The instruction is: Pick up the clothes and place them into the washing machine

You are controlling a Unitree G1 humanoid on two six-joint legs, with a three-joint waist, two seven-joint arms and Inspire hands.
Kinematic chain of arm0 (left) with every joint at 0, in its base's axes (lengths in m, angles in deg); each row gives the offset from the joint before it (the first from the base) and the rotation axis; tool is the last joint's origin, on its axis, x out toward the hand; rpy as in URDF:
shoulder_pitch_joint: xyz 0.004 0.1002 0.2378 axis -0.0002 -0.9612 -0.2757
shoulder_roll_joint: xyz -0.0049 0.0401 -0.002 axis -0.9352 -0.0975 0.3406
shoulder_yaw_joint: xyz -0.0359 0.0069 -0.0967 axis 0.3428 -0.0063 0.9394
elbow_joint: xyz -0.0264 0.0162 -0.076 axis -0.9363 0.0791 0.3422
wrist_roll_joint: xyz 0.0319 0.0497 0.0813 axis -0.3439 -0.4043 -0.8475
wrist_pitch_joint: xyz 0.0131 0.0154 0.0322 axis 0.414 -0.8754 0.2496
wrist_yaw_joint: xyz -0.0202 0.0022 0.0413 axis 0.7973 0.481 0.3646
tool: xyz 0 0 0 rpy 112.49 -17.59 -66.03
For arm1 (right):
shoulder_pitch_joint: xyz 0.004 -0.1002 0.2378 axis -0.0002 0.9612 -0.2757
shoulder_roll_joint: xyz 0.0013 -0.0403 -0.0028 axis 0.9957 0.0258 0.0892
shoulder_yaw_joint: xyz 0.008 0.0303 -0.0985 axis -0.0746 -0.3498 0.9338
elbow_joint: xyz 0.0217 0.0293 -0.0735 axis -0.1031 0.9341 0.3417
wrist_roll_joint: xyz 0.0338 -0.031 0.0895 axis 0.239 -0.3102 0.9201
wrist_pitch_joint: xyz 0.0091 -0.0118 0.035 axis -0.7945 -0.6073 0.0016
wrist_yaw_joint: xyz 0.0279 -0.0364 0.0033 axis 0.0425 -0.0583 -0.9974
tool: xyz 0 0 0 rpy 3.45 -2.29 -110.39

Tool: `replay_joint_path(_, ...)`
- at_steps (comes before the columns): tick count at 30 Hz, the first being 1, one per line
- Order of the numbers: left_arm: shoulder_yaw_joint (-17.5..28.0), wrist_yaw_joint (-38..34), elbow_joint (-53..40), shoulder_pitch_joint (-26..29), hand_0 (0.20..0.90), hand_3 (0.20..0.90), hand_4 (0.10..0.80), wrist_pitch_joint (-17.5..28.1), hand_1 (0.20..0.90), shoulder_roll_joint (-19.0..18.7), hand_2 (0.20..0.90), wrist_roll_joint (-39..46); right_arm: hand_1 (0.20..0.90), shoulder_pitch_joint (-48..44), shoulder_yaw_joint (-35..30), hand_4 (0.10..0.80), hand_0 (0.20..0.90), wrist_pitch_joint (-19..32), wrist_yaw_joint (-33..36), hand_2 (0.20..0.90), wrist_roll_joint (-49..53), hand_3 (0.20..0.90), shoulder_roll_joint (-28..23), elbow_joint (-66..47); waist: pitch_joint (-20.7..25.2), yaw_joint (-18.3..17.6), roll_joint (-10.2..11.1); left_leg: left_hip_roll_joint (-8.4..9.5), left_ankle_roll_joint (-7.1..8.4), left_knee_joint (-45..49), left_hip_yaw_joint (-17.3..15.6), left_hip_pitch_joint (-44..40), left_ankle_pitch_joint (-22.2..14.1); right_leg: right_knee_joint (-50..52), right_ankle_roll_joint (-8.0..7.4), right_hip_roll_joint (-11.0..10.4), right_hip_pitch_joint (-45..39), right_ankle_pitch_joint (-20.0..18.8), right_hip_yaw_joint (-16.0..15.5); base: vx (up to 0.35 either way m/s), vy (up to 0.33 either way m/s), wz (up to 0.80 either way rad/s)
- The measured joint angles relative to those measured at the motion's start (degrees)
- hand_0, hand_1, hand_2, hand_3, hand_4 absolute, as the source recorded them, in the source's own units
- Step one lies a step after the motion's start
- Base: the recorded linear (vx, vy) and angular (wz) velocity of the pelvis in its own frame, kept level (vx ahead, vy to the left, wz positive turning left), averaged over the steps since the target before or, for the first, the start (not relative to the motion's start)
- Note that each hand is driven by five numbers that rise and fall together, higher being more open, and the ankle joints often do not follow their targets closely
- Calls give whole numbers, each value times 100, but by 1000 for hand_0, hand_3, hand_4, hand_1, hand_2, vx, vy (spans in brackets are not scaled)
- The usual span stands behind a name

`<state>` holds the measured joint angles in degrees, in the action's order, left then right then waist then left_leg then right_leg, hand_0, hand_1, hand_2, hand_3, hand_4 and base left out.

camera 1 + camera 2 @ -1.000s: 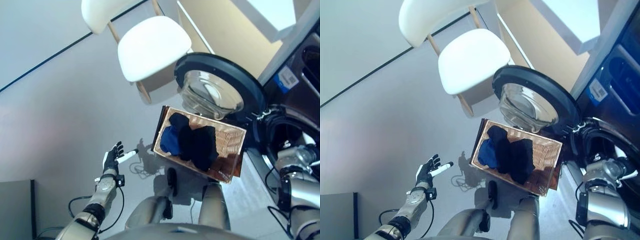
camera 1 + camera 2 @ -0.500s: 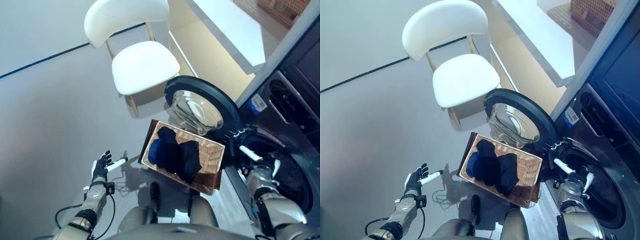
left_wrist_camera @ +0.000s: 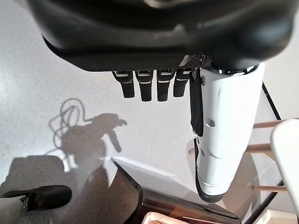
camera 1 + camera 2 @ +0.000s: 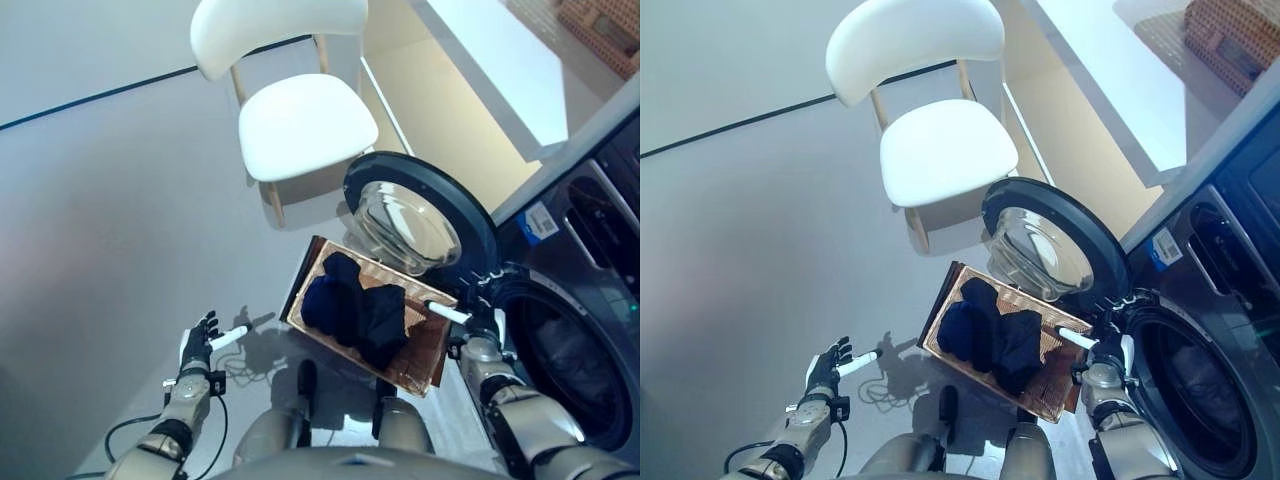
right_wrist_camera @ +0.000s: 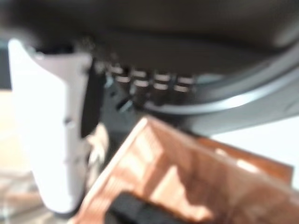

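Grey floor (image 4: 120, 200), white chair (image 4: 305, 120) | dark clothes (image 4: 355, 305) in wicker basket (image 4: 425, 360) beside washing machine (image 4: 560, 340), door (image 4: 420, 225) open | left hand (image 4: 197, 345) spread, empty | right hand (image 4: 478, 335) spread at basket's edge

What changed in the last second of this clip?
The right hand has come out of the washing machine drum to the near edge of the basket, empty and open. The left hand stays open over the floor. The dark clothes still lie in the basket; the camera shifted.

Dark clothes (image 4: 355, 305) heaped in brown basket (image 4: 425, 365), washing machine (image 4: 560, 350) door apparently open
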<state>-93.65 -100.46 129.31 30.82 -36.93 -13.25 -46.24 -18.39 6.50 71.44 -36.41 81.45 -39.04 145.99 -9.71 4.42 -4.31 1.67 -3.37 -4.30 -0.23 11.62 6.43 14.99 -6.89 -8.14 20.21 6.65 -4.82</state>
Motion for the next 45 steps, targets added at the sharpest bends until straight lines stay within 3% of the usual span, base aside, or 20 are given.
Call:
replay_joint_path(11,-91,-22,-109,383,900,900,800,1,900,29,900,1,900,-535,252,800,900,-144,27,900,-100,900,350,650,-309,182,78,13,98,75,334,348,50,-286,-9,-53,-65,-94,-410,-29,3,24)
replay_joint_path(24,-101,-164,-1269,492,900,900,800,-9,900,-16,900,0,900,-1521,255,800,900,-370,267,900,-422,900,302,992,-1044,601,14,39,81,304,375,903,98,-330,3,-113,169,-139,-746,-29,26,12)
replay_joint_path(27,-100,-197,-1673,539,900,900,800,8,900,-39,900,1,900,-1662,261,800,900,-409,295,900,-430,900,290,1069,-1072,641,10,46,82,349,388,1130,112,-321,2,-131,337,-141,-831,3,15,18)
replay_joint_path(44,-53,-207,-1925,551,900,900,800,-19,900,-43,900,-61,900,-1807,474,800,900,-741,261,900,-877,900,137,1279,-1078,750,9,125,70,433,383,1441,120,-257,2,-222,586,-139,-920,-9,7,1)
replay_joint_path(45,-43,-197,-1955,553,900,900,800,-19,900,-43,900,-76,851,-1863,474,765,851,-749,225,851,-877,851,129,1285,-1078,748,9,134,66,456,382,1492,123,-222,10,-234,641,-134,-916,-38,20,-1)
